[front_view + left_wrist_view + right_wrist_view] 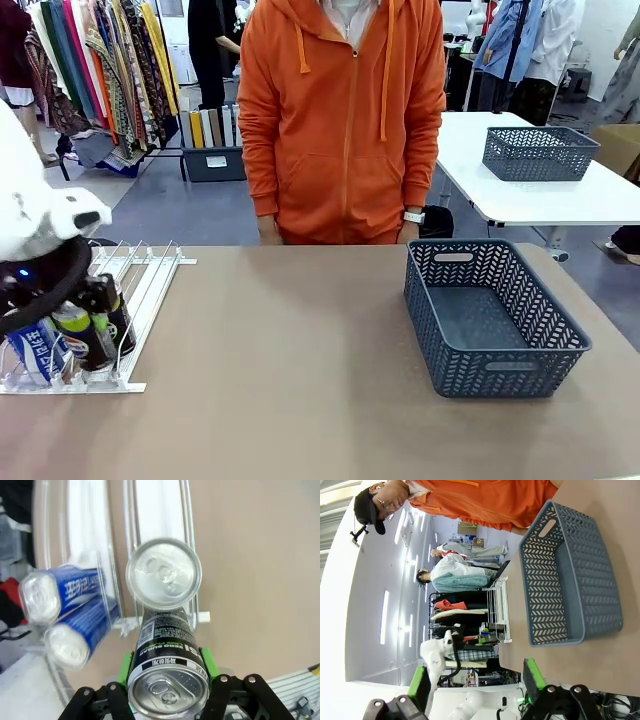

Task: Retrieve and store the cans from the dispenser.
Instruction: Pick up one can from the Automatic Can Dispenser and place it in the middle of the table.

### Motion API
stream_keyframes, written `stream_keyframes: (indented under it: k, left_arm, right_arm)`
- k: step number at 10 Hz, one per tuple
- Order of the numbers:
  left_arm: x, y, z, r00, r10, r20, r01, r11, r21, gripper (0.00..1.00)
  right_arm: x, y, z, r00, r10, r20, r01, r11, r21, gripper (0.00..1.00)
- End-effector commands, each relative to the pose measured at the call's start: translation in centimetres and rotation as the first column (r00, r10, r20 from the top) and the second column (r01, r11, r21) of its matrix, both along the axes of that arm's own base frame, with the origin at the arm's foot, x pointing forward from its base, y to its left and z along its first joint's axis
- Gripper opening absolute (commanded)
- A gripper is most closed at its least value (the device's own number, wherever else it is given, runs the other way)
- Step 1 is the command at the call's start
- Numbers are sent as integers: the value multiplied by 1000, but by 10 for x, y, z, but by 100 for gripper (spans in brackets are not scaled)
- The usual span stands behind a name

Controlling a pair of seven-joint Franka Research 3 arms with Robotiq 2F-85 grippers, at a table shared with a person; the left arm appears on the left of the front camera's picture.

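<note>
Left wrist view: the left gripper (167,666) seems clamped on a dark can (168,692), whose long axis stands roughly upright.

A dark grey perforated basket (510,378) sits on the right side of the brown table (280,350). A person in an orange hoodie (340,120) stands at the table's far edge. Farther off to the right, a white table (560,205) carries a second grey basket (540,158).
</note>
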State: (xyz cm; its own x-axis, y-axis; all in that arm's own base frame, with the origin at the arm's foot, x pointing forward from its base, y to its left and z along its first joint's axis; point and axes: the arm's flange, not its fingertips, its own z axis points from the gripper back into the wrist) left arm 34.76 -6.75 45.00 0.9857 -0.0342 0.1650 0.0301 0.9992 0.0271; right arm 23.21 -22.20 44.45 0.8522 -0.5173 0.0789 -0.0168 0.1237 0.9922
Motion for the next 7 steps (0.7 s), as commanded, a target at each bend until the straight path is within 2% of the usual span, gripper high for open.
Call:
stream_keyframes:
  k: [1, 3, 4, 6, 7]
  left_arm:
    - [-54, 17, 82, 999, -14, 46, 15, 1000, -8, 0]
    - [-78, 25, 158, 988, -47, 148, 57, 996, -64, 0]
    - [-85, 29, 179, 982, -32, 184, 46, 996, -76, 0]
    - [-89, 36, 190, 979, -18, 205, 42, 992, -117, 0]
    - [-87, 41, 186, 987, -11, 158, 33, 989, -142, 0]
  right_arm:
    - [1, 0, 6, 1000, -9, -2, 9, 1000, 22, 100]
    - [1, 0, 6, 1000, -9, -2, 9, 1000, 22, 100]
    - [1, 0, 6, 1000, -9, -2, 9, 1000, 22, 100]
    - [1, 0, 6, 1000, -9, -2, 9, 1000, 22, 100]
    - [1, 0, 6, 1000, -9, -2, 9, 1000, 22, 100]
